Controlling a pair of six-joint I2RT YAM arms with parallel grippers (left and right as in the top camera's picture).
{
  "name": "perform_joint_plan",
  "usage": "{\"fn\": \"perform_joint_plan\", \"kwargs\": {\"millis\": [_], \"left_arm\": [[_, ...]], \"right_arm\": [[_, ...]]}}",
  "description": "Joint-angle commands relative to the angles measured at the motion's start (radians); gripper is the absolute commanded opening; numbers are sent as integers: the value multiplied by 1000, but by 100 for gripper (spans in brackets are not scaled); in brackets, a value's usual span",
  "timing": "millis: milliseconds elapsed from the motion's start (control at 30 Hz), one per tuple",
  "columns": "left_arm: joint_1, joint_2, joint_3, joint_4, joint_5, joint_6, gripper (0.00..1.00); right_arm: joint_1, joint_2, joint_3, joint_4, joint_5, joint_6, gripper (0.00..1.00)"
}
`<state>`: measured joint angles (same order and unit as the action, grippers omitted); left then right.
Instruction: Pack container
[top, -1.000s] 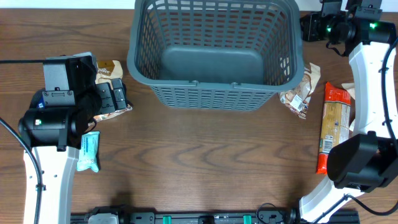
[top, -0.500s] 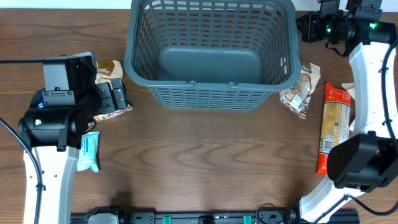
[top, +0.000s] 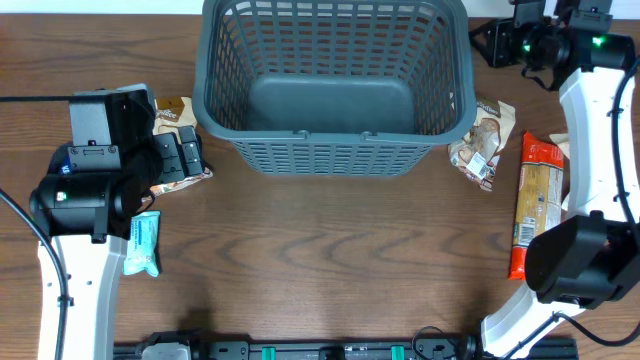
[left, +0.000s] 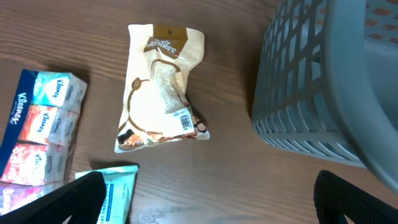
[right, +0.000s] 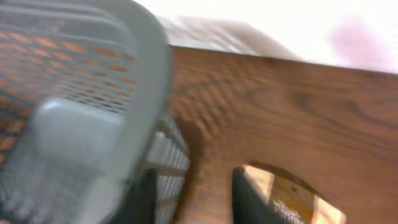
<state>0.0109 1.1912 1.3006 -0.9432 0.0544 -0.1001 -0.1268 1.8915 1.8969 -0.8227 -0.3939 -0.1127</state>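
The container, a large dark grey slotted basket (top: 335, 150), stands empty at the far middle of the table. It also shows in the left wrist view (left: 311, 93) and the right wrist view (right: 74, 74). My right gripper (top: 482, 42) is at the basket's far right corner, fingers slightly apart (right: 196, 193), the left finger against the lattice wall, with part of that wall and bare wood between them. My left gripper (top: 185, 155) is wide open and empty (left: 205, 193), hovering over a beige snack packet (left: 158, 93) to the left of the basket.
A teal tissue packet (top: 142, 243) lies beside the left arm, and a Kleenex multipack (left: 40, 137) lies left of the beige packet. A crumpled beige packet (top: 480, 145) and a long orange packet (top: 538, 200) lie right of the basket.
The basket has slid a little to the left and away, and my right gripper has followed it to the left. The left arm has not moved.
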Motion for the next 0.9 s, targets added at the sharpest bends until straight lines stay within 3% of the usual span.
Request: {"fn": "perform_joint_plan", "kwargs": {"millis": [0, 67, 200, 367, 500, 867], "left_arm": [[-1, -1, 21, -6, -14, 18, 99], [-1, -1, 21, -6, -14, 18, 99], [-1, -1, 21, -14, -14, 18, 99], [-1, -1, 21, -26, -14, 18, 99], [-1, -1, 21, -37, -14, 18, 99], [-1, -1, 21, -53, -14, 18, 99]], "right_arm": [[10, 8, 8, -21, 224, 130, 53], [3, 6, 8, -54, 303, 200, 76], [-13, 6, 8, -162, 384, 351, 98], [-22, 7, 2, -276, 451, 484, 99], [-19, 7, -59, -263, 450, 501, 99], [-16, 9, -452, 119, 443, 497, 99]]}}
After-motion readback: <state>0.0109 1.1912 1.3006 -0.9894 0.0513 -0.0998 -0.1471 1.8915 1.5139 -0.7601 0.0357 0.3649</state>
